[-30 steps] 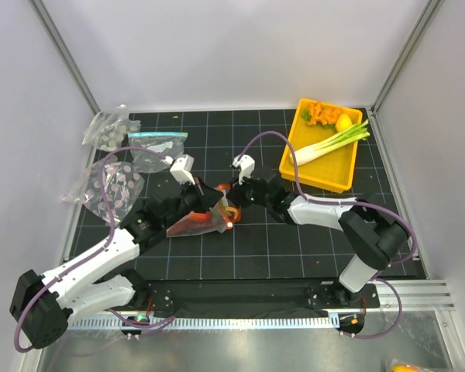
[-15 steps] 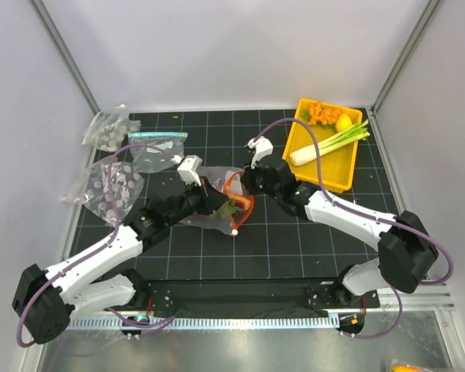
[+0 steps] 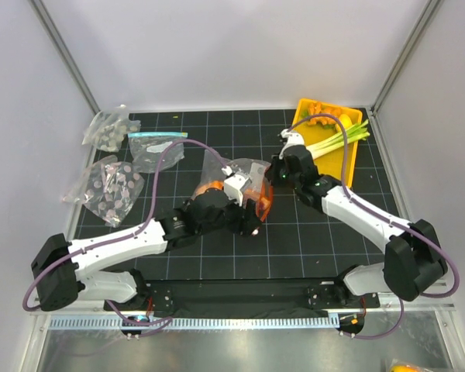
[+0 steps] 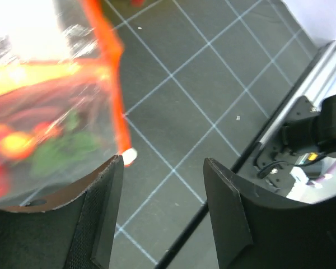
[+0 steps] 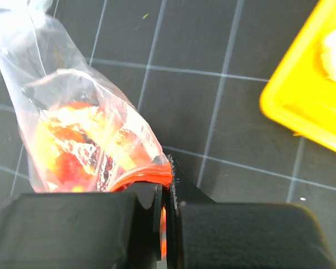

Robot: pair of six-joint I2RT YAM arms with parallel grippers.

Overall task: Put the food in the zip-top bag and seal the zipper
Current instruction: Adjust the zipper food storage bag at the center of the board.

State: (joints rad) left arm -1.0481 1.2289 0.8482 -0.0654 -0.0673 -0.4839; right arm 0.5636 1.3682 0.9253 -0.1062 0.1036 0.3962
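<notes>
Left jaws now apart beside zipper (image 4: 113, 84)

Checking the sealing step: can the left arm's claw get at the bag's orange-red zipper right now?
Probably yes. The left claw is open with the zipper hanging just beside its finger, nothing between them; the right claw is shut on the strip farther along.

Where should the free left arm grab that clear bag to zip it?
Probably the orange-red zipper strip, at its free end away from where the right gripper pinches. It is the narrow firm edge of the bag; the crinkly film would slip. The left gripper, jaws open, could close across it sideways.
</notes>
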